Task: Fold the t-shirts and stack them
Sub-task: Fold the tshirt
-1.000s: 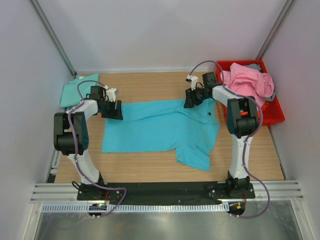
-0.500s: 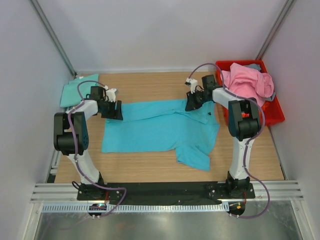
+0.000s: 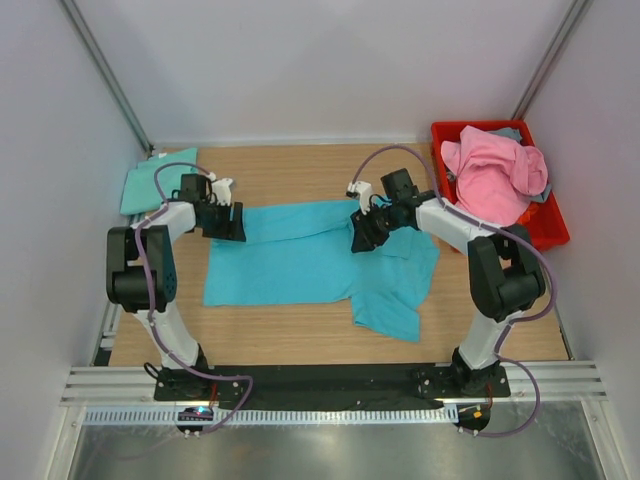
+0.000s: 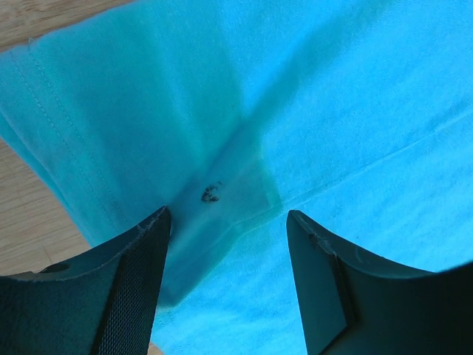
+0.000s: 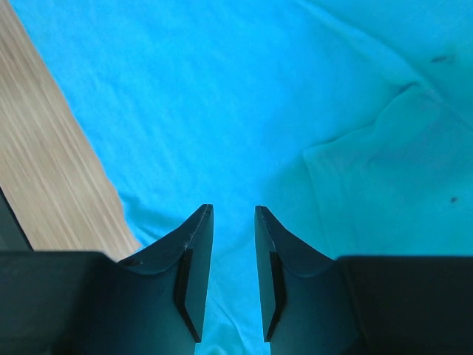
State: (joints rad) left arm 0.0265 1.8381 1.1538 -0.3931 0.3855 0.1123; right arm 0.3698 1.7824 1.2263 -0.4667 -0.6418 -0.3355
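Item 1. Mint-green t-shirt (image 3: 150,185): lay folded at the far left corner of the bench (image 3: 290,170), beyond and to the left of the left fingers. Counted as the one finished piece and the start of the stack.

Item 2. Left fingers (image 4: 133,296): stood wide apart, low over the far left corner of the turquoise t-shirt (image 3: 300,265), with a raised crease and a small dark mark between them. Gripped nothing. Stayed put through the last second, with no change of spread.

Item 3. Turquoise t-shirt: lay partly folded across the middle of the bench, beneath both sets of fingers, one sleeve trailing nearer than the right fingers. Showed no shift in outline over the last second.

Item 4. Right fingers (image 5: 194,259): moved nearer and slightly left within the last second, from the shirt's folded far strip to just nearer than it. Stood only slightly apart, cloth visible through the gap, nothing pinched.

Item 5. Pink t-shirt (image 3: 495,175): lay heaped in the red bin (image 3: 545,235), to the right of the right fingers, with a grey-blue t-shirt (image 3: 508,131) peeping out behind it.

Assessment: read as repositioning for a paired pick along the far edge; first fold of this shirt already made, two shirts waiting.
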